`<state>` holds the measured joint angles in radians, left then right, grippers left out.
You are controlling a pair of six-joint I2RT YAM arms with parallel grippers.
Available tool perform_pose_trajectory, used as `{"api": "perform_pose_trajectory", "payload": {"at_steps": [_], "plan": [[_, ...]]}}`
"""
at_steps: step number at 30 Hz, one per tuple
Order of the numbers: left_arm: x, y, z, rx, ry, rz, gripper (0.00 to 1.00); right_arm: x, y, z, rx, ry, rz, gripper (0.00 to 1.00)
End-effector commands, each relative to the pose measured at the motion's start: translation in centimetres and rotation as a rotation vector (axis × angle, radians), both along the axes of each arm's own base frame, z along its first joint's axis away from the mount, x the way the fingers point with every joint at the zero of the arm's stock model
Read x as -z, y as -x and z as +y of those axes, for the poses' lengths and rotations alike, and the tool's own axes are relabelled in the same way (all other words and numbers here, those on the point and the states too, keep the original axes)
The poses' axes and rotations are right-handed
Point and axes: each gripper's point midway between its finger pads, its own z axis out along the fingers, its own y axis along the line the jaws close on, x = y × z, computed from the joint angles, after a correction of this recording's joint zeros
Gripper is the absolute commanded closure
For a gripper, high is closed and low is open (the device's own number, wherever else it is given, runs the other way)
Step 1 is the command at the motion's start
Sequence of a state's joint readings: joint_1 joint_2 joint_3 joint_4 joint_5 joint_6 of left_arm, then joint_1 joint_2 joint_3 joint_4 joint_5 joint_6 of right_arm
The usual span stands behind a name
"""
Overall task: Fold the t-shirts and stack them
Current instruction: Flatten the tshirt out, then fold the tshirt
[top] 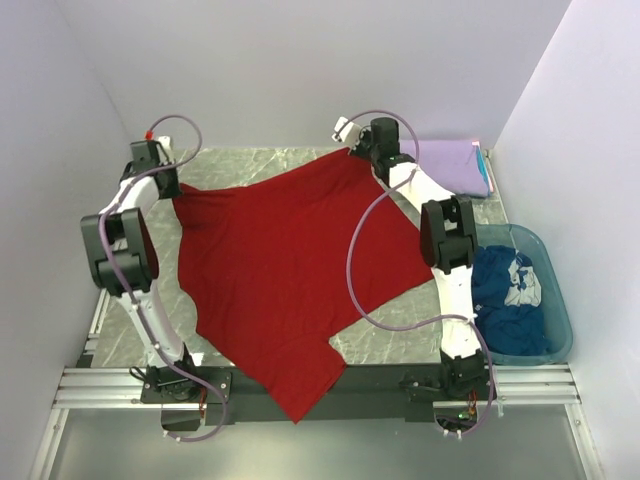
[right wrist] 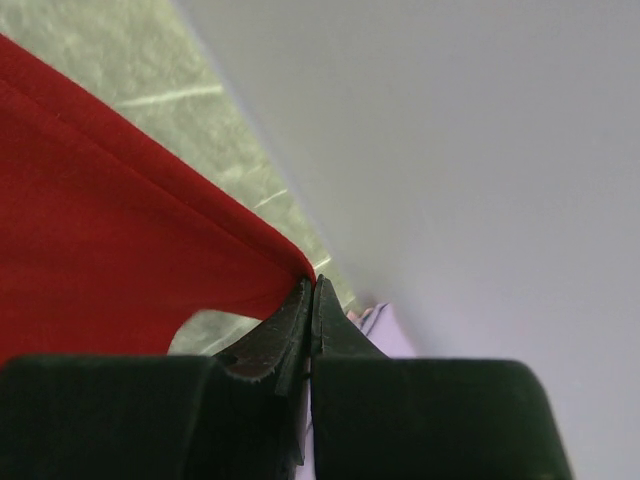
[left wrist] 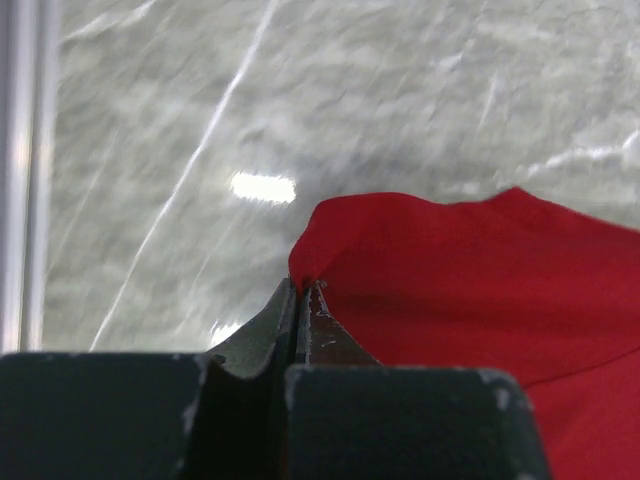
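The red t-shirt (top: 285,265) is spread across the table, one corner hanging over the near edge. My left gripper (top: 168,186) is shut on its far left corner, seen pinched in the left wrist view (left wrist: 305,285) with the red cloth (left wrist: 480,280) to its right. My right gripper (top: 352,150) is shut on the shirt's far right corner, seen in the right wrist view (right wrist: 308,280) with the red cloth (right wrist: 100,240) stretched left. A folded lavender t-shirt (top: 455,163) lies at the back right. The dark blue t-shirt (top: 510,300) with white print lies crumpled in the tub.
A translucent teal tub (top: 560,300) stands at the right edge of the marbled table (top: 250,160). White walls close in on the back and both sides. A metal rail frame (top: 320,385) runs along the near edge.
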<state>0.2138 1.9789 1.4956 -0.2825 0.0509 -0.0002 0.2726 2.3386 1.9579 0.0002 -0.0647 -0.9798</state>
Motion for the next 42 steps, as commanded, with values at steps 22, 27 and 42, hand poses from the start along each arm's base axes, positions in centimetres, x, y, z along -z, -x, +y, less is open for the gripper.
{"api": "perform_pose_trajectory", "payload": {"at_steps": [22, 27, 42], "plan": [[-6.8, -6.5, -3.4, 0.184, -0.194, -0.217, 1.00, -3.7, -4.5, -3.3, 0.061, 0.109, -0.190, 1.00], [-5.8, -3.2, -5.8, 0.267, -0.192, -0.144, 1.00, -3.8, -4.0, -3.3, 0.024, 0.098, -0.190, 1.00], [-5.7, 6.1, -10.6, 0.365, -0.090, -0.013, 1.00, -3.0, -1.5, -5.1, -0.098, 0.113, -0.047, 1.00]]}}
